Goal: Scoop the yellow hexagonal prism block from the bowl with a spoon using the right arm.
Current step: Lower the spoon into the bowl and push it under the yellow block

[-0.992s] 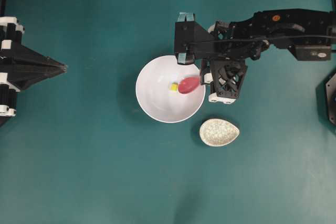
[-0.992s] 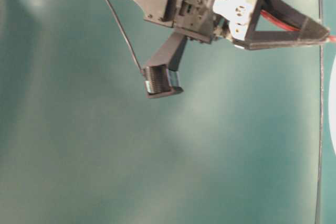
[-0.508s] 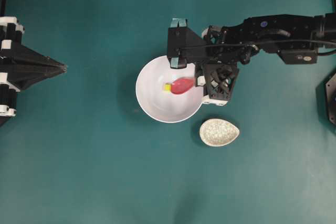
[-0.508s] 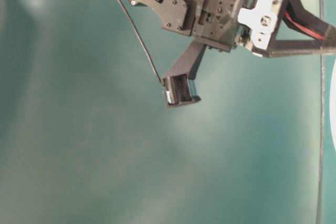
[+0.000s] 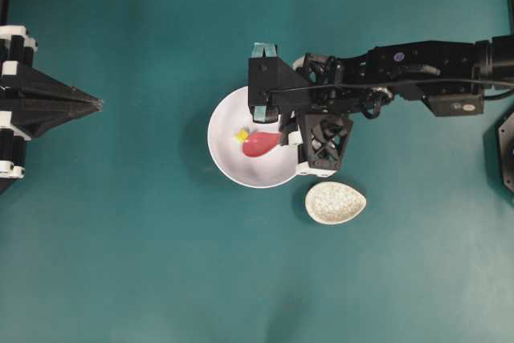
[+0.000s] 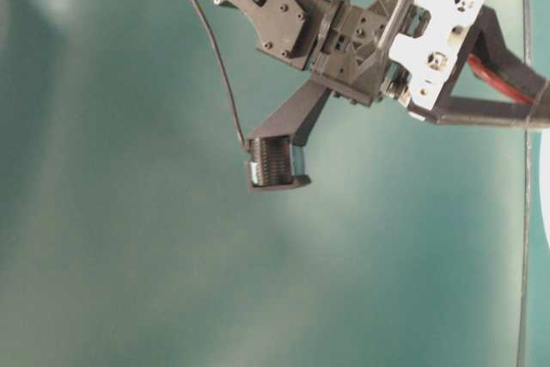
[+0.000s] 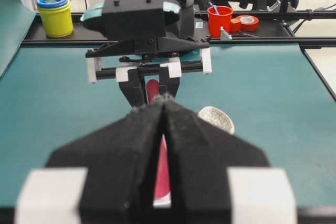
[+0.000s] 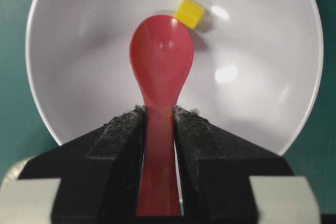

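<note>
Round white glazed bowl (image 5: pixel 241 168) sat at frame centre, looked rigid, slick-walled. Right black gripper (image 8: pixel 158 124) was clenched on the pink-red ceramic-looking spoon (image 8: pixel 160 64) at its handle; stiff, probably slippery. Tiny yellow hexagonal block (image 8: pixel 189 12) lay inside the bowl, touching the scoop's tip; likely light, skittish. Left black gripper (image 7: pixel 163 109) sat closed, empty. Block's underside was hidden.

Bright, even light from above; sharp overhead, soft close up.

The overhead view is crisp, with a soft shadow on the green table (image 5: pixel 120 238) left of the bowl (image 5: pixel 229 162). In the right wrist view two glare spots shine on the bowl's white inside, near the yellow block (image 8: pixel 189 12), and the spoon (image 8: pixel 161 61) carries a dull sheen. The table-level view is hazy, with pale washed-out streaks across the green. In the left wrist view the near black fingers (image 7: pixel 142 150) are blurred.
</note>
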Robot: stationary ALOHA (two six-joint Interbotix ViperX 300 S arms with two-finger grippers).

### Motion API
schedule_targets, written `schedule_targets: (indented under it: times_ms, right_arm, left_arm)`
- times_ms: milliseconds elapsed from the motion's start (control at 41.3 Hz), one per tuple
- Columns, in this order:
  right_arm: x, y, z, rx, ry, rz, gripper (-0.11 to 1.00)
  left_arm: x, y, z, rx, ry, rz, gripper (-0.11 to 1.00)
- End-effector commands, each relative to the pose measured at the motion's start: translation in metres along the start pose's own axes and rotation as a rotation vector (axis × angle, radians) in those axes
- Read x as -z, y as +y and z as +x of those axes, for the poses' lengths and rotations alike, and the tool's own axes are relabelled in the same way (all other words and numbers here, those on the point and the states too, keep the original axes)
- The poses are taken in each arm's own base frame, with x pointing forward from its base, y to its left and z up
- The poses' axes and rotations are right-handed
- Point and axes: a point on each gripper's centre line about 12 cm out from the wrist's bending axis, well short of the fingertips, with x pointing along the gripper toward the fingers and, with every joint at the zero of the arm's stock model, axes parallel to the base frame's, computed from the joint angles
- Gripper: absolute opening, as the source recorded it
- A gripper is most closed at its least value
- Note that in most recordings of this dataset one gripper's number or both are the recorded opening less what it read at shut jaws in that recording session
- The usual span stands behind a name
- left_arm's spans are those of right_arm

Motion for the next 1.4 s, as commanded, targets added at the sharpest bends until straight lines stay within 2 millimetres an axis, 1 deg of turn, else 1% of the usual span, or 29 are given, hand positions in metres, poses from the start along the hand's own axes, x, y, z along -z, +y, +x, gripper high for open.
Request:
schedule_targets:
  times_ms: [0,387,605,653,726,871,1064,1379]
  right_arm:
    - [-0.011,-0.001,-0.008,0.006,-0.055,0.003,0.24]
    - [-0.019,-0.004,-0.011,0.020,-0.108,0.009,0.24]
    - [-0.019,-0.007,-0.033,0.014,-0.105,0.066,0.24]
    - [-0.017,-0.007,-0.039,0.009,-0.088,0.091,0.24]
    - [-0.013,-0.006,-0.042,0.001,-0.053,0.115,0.24]
    - [-0.003,-0.004,-0.041,-0.011,0.019,0.144,0.24]
    - [-0.001,-0.005,-0.040,-0.010,0.029,0.143,0.24]
    - [0.007,-0.007,-0.022,-0.004,0.058,0.144,0.24]
  left_arm:
    - [-0.007,0.000,0.002,-0.001,-0.017,0.003,0.00]
    - [-0.007,0.000,0.002,-0.001,-0.020,0.003,0.00]
    - [-0.008,0.000,0.002,-0.001,-0.021,0.000,0.00]
    - [-0.008,0.000,0.002,-0.001,-0.023,0.000,0.00]
    - [-0.008,0.000,0.002,-0.001,-0.023,0.000,0.00]
    - [-0.008,0.000,0.002,-0.001,-0.023,0.000,0.00]
    - [-0.008,0.000,0.002,-0.001,-0.021,0.000,0.00]
    - [-0.008,0.000,0.002,-0.001,-0.021,0.002,0.00]
